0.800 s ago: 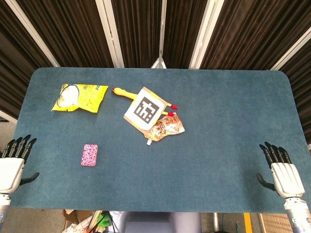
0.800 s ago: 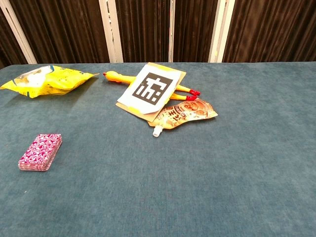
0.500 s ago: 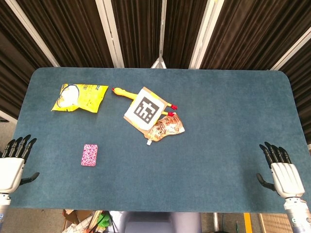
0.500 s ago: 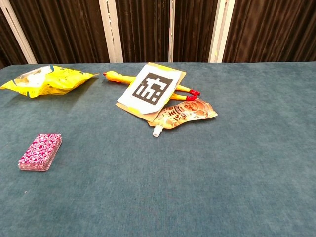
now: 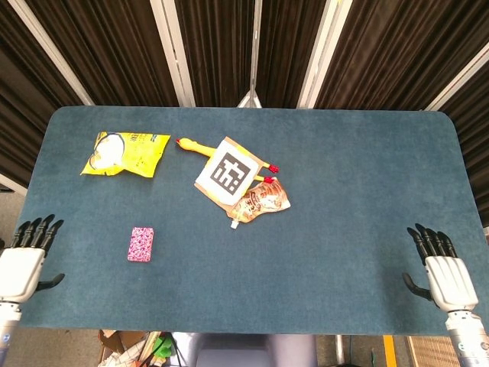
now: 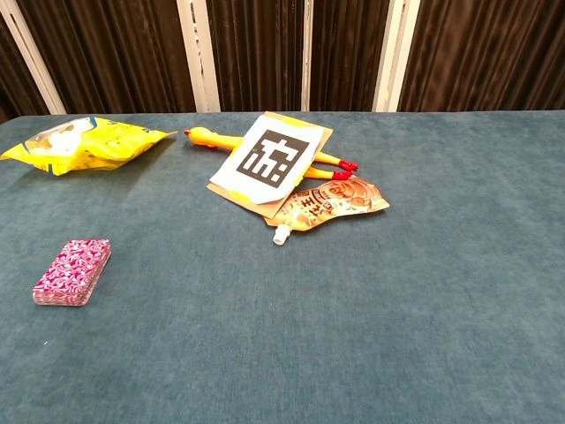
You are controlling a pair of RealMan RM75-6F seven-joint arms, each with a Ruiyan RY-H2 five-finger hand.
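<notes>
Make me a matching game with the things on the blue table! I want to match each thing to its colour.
Things:
1. snack bag
2. card deck
3. spout pouch
4. marker card

Colours:
A. pink
B. black and white
C. yellow
D. orange-brown

Pairs: 1-C, 2-A, 3-D, 4-B

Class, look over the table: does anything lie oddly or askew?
Yes. The marker card lies tilted on top of the rubber chicken and overlaps the orange pouch, hiding the chicken's middle. Nothing looks spilled or damaged.
</notes>
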